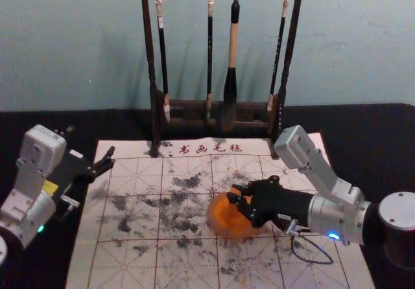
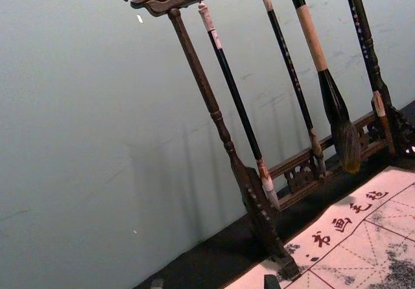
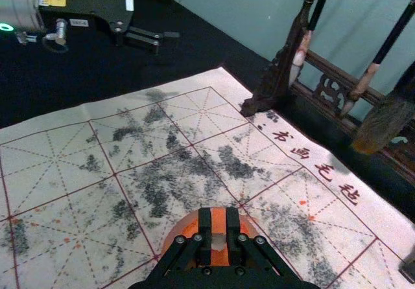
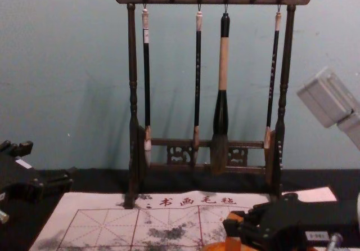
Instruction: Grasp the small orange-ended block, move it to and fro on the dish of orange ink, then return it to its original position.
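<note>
- Gripper of the left arm (image 1: 91,142): beside the mat's left edge, fingers spread, holding nothing.
- Calligraphy mat (image 1: 136,192): gridded, ink-blotched, flat on the black-covered table (image 1: 32,120).
- Wooden brush rack (image 1: 148,49): at the mat's far edge, four brushes hanging.
- Dish of orange ink (image 1: 227,224): on the mat.
- Orange-ended block (image 3: 218,220): over the dish, pinched between the fingers of the right gripper (image 1: 235,194).
</note>
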Tool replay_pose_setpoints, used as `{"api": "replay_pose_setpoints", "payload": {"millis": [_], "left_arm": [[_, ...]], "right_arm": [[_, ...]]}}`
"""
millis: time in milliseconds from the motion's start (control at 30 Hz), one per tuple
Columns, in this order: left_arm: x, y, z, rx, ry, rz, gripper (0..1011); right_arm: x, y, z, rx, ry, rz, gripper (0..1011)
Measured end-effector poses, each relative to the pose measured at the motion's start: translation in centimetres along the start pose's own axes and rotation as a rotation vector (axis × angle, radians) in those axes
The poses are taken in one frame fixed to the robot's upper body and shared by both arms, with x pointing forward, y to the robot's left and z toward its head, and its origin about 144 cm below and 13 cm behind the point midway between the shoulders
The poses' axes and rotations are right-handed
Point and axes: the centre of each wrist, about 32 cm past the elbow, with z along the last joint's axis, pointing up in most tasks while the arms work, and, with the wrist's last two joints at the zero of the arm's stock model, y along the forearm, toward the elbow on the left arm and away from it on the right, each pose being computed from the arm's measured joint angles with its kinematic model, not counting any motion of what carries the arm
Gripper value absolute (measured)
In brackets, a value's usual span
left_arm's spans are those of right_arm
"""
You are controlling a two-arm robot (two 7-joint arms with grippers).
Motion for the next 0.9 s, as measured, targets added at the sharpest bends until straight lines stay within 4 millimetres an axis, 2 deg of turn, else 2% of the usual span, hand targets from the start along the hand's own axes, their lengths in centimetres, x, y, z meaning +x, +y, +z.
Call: {"api": "replay_pose_setpoints", "payload": {"millis": [467, 900], "left_arm": [[0.0, 0.0, 0.0, 0.0, 0.0, 0.0, 1001], [0.0, 0.0, 0.0, 0.0, 0.0, 0.0, 1001]], "right_arm": [[0.6, -0.7, -0.2, -0.006, 0.016, -0.04, 79], [0.4, -2.2, -0.8, -0.015, 0.024, -0.054, 79]]}}
